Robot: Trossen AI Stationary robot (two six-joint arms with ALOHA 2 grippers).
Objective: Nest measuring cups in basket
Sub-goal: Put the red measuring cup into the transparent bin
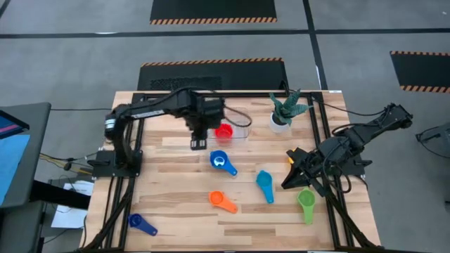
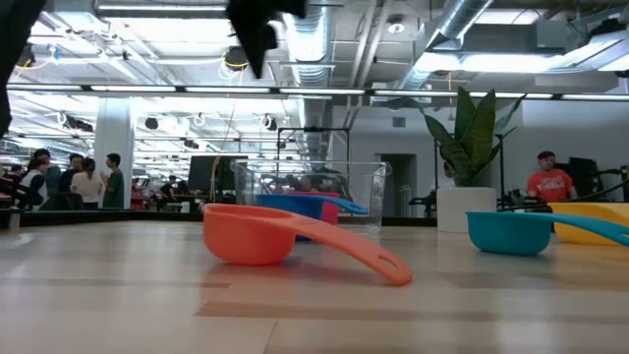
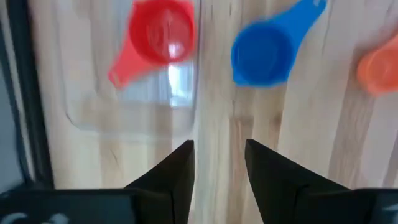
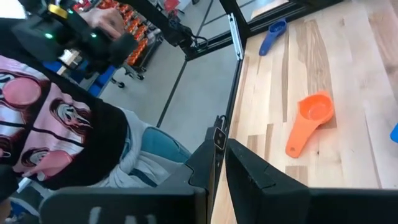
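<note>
The clear basket (image 1: 239, 125) stands at the table's far middle, and the red cup (image 1: 223, 131) lies inside it (image 3: 158, 38). My left gripper (image 3: 217, 167) hangs open above the table beside the basket's wall (image 3: 194, 81), holding nothing. On the wood lie the blue cup (image 1: 221, 161), teal cup (image 1: 265, 184), orange cup (image 1: 222, 201), green cup (image 1: 306, 201) and dark blue cup (image 1: 142, 224). A bit of the yellow cup (image 1: 289, 157) shows beside my right gripper (image 1: 294, 176), which is slightly open and empty (image 4: 219, 163) at the table's right.
A white pot with a green plant (image 1: 283, 112) stands right of the basket. The table's black frame rails (image 1: 323, 133) run along its sides. A person in a patterned shirt (image 4: 56, 124) sits off the near edge. The dark blue cup lies at the table's near left (image 1: 176, 190).
</note>
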